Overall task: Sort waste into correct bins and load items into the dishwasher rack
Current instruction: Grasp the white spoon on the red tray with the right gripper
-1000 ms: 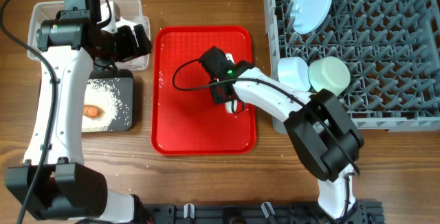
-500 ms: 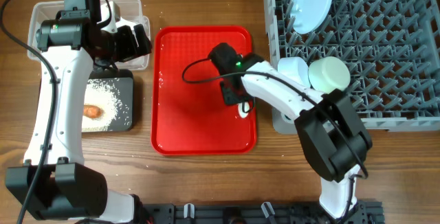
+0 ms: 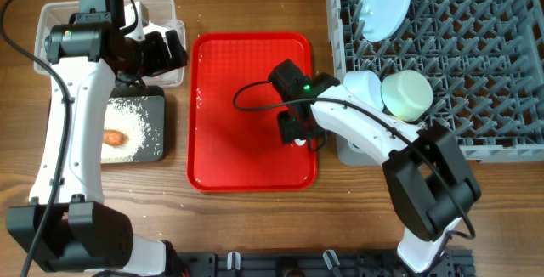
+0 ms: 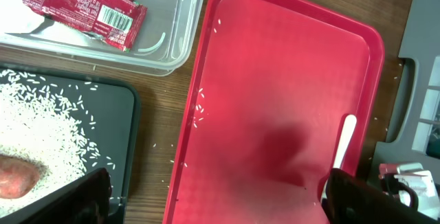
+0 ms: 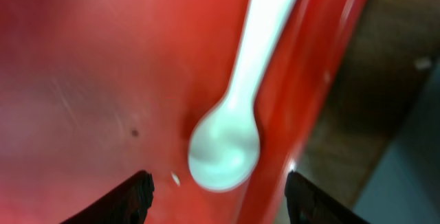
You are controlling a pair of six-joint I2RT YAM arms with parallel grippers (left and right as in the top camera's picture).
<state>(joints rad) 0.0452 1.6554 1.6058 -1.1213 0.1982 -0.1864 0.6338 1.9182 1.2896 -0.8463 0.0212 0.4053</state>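
The white spoon (image 5: 225,148) lies in the flat red tray (image 3: 229,149) along its right rim, and also shows in the left wrist view (image 4: 342,152). My right gripper (image 3: 295,131) hovers open just above the spoon's bowl, one finger on each side (image 5: 220,203). My left gripper (image 3: 168,52) is open and empty over the right end of the clear tub (image 3: 51,18), which holds the red wrapper (image 4: 82,7). The black tray (image 3: 157,107) holds rice (image 3: 136,124) and the carrot (image 3: 113,137). The grey rack (image 3: 484,81) holds the plate (image 3: 382,5) and two bowls (image 3: 364,90) (image 3: 410,94). The yellow cup is out of view.
A few rice grains lie scattered on the wood between the black tray and the red tray (image 4: 196,110). The rack's left wall stands close to the red tray's right rim. The arm bases sit at the front edge of the table.
My right gripper has moved right and slightly toward the front, along the red tray's right side, and now sits over the spoon. The left arm has not moved.
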